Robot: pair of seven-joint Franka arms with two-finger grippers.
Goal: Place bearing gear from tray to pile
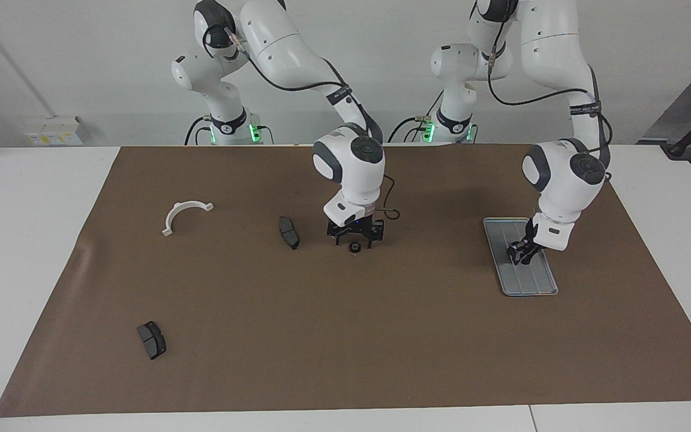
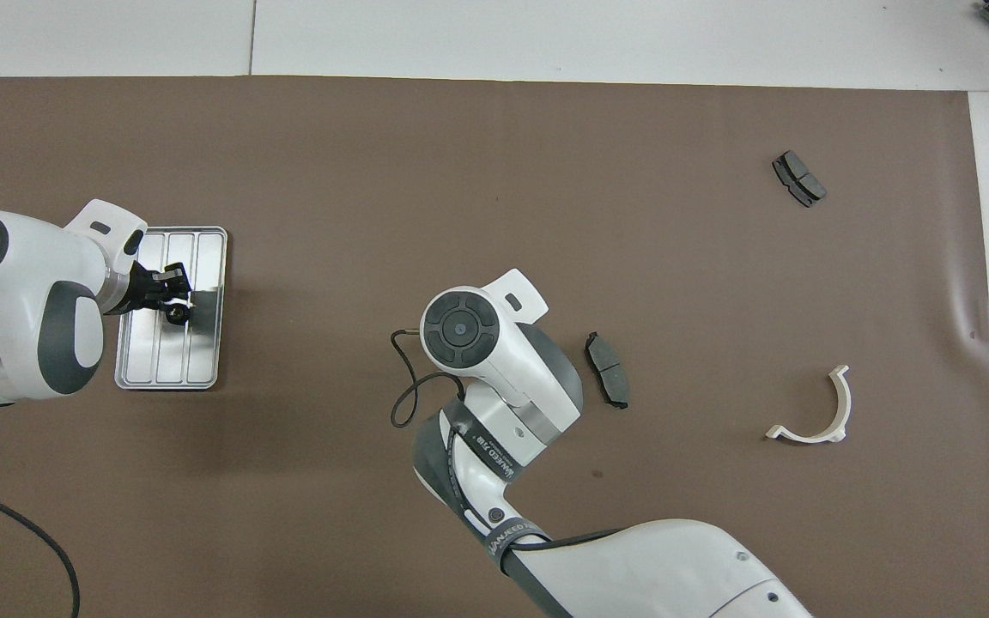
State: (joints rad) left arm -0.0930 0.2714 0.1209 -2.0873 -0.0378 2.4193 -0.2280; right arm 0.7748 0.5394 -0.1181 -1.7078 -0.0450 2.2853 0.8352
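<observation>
- Grey tray point(image 1: 528, 287): your left gripper point(image 1: 519, 257) is down in it; can't tell its jaws.
- Your right gripper point(image 1: 354, 241) has jaws open around a small gear point(image 1: 355, 247).

Small black gear point(image 1: 355, 247) on mat; another in grey tray point(image 1: 534, 282).

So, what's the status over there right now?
Left gripper low over the tray, bearing gear beside it. Right gripper over another gear on the mat, beside a brake pad. No obstruction seen.
</observation>
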